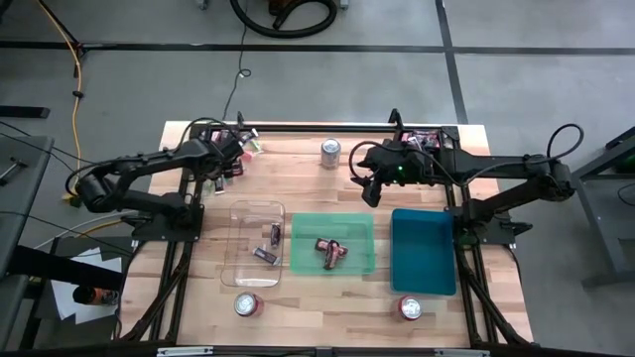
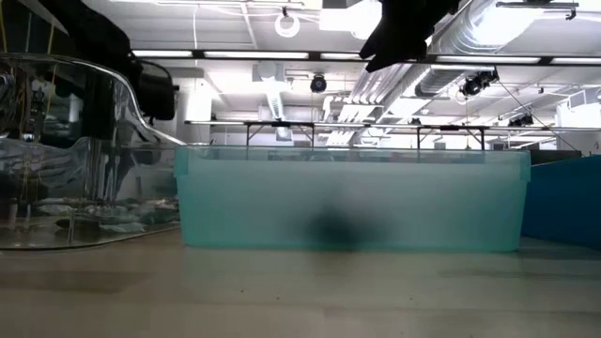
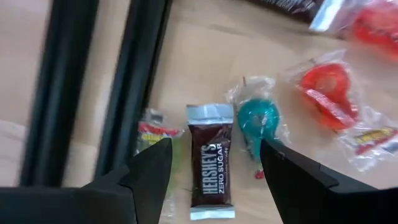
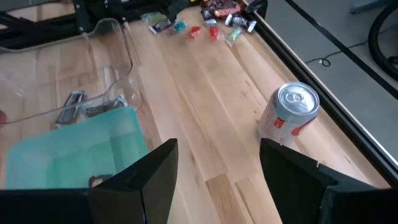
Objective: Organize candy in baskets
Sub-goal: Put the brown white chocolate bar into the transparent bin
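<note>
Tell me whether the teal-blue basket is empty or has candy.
Empty: the teal-blue basket shows only its bare floor from above.

A translucent green rectangular plastic basket [image 2: 352,199] fills the centre, a dark blur showing through its wall. At nine o'clock stands a clear plastic basket [image 2: 84,150]; at three o'clock, a solid teal-blue basket's edge [image 2: 563,202]. A dark arm [image 2: 408,28] hangs at twelve o'clock.

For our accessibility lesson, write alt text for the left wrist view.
The left gripper hangs open just above a brown Hershey's Zero Sugar bar lying on the wooden table. Around it lie a teal ring candy, a red ring candy and a green wrapped sweet.
</note>
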`<state>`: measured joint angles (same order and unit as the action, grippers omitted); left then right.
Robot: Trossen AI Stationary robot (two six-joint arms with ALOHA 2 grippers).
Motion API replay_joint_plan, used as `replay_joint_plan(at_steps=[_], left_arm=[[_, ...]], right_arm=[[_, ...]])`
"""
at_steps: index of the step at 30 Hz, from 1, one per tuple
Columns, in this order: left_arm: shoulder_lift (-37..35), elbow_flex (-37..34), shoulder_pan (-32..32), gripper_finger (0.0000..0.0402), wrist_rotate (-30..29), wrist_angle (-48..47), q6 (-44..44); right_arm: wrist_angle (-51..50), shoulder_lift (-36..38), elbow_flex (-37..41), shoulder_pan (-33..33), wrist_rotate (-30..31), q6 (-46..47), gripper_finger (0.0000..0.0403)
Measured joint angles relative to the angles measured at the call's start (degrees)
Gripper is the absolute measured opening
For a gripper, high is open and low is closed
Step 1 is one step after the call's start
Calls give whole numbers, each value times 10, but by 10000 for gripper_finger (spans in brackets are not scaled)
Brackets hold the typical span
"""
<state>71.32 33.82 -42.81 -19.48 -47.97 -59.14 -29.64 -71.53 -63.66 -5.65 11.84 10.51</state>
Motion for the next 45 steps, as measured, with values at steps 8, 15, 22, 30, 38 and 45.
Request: replay_joint_plan(at_steps=[8,15,22,30,38,45], left_arm=[[34,-29,-11,230,11,61,-68],[44,-29,-11,196,10,63,-70],[44,-29,-8,139,22,77,-97],[44,-30,28,131,33,107,-94],[-4,-31,43,59,40,102,-50],[-71,-31,43,9,26,101,-36]], right_arm=[[-38,0,0,0,0,8,222],[-67,0,0,0,0,32,222],[-71,0,0,0,0,43,222],[-70,0,0,0,0,55,222],[-70,0,0,0,0,60,222],[-70,0,0,0,0,68,222]])
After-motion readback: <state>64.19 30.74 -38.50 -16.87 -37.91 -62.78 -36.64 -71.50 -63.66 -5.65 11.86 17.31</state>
